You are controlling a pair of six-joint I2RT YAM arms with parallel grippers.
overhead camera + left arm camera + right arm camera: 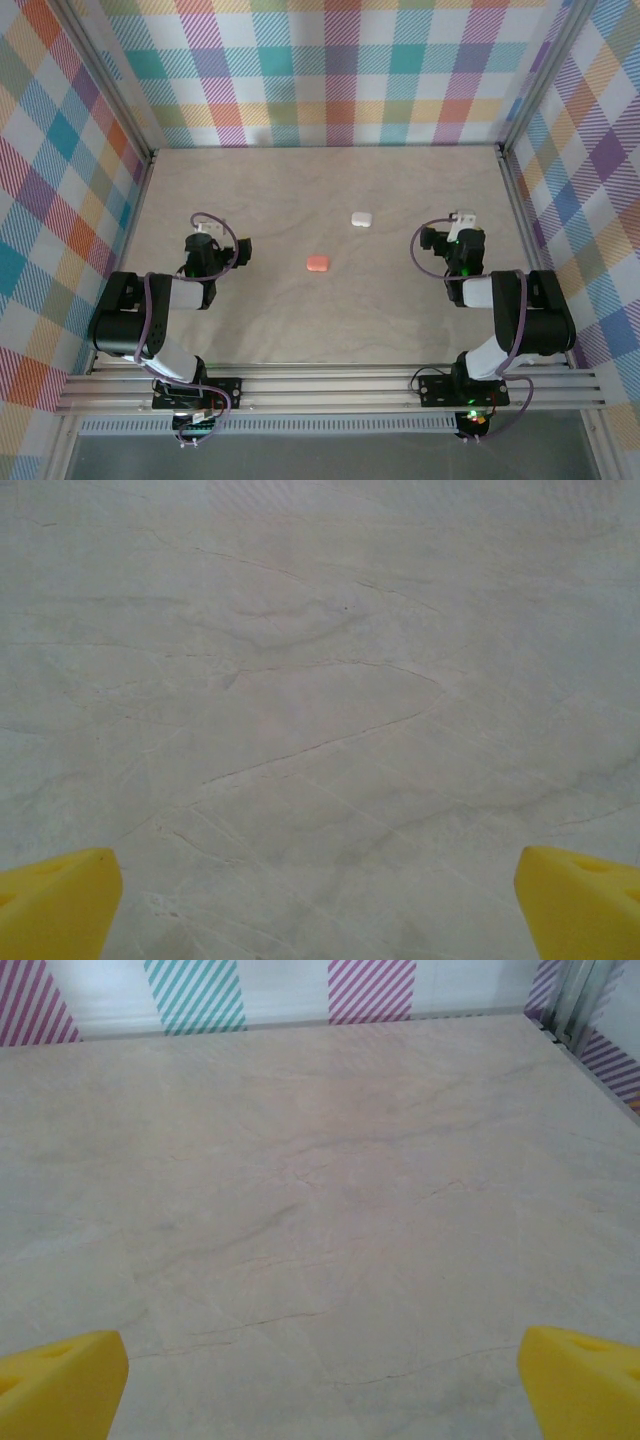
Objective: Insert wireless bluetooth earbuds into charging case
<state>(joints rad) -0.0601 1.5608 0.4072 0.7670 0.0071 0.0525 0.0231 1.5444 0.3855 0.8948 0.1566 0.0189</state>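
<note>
Two closed pebble-shaped charging cases lie on the table's middle: a salmon-pink case (pixel 317 262) and, farther back and to its right, a white case (pixel 361 218). The earbuds are out of view. My left gripper (pixel 205 229) rests low at the left, well to the left of the pink case. My right gripper (pixel 462 218) sits at the right, level with the white case and apart from it. In the wrist views, the left gripper (pixel 320 910) and the right gripper (pixel 320 1390) are both open, their yellow fingertips (pixel 55 905) (pixel 60 1380) wide apart over bare tabletop.
The pale marble-patterned table (pixel 330 320) is fenced by plaid walls (pixel 340 70) on three sides with aluminium posts (pixel 515 190). Both arm bases are bolted to the rail (pixel 330 388) at the near edge.
</note>
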